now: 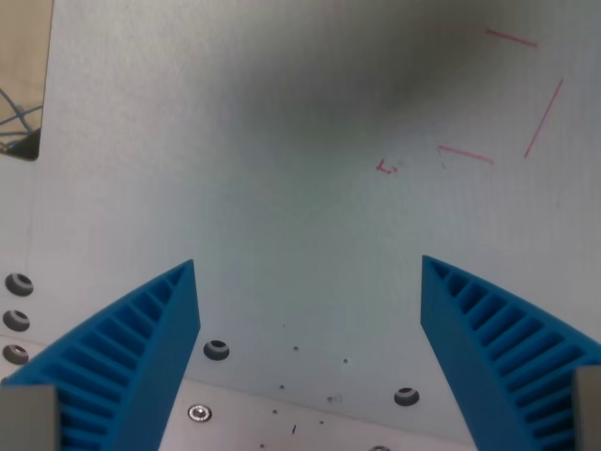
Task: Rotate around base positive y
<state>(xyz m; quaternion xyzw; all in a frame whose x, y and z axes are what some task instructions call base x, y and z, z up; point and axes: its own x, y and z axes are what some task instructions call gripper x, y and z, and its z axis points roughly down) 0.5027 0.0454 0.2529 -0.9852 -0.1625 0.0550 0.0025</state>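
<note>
My gripper [310,268] is open, with nothing between its two blue ribbed fingers. One finger [141,348] rises from the wrist view's lower left, the other [502,338] from the lower right. Both hang above a pale grey tabletop [282,141]. No loose object lies between or near the fingers.
Red line marks [512,39] and a small red corner mark [383,167] are drawn on the table at the wrist view's upper right. Several screw holes [217,349] dot the lower table. A table edge with cables beyond [21,113] shows at the upper left.
</note>
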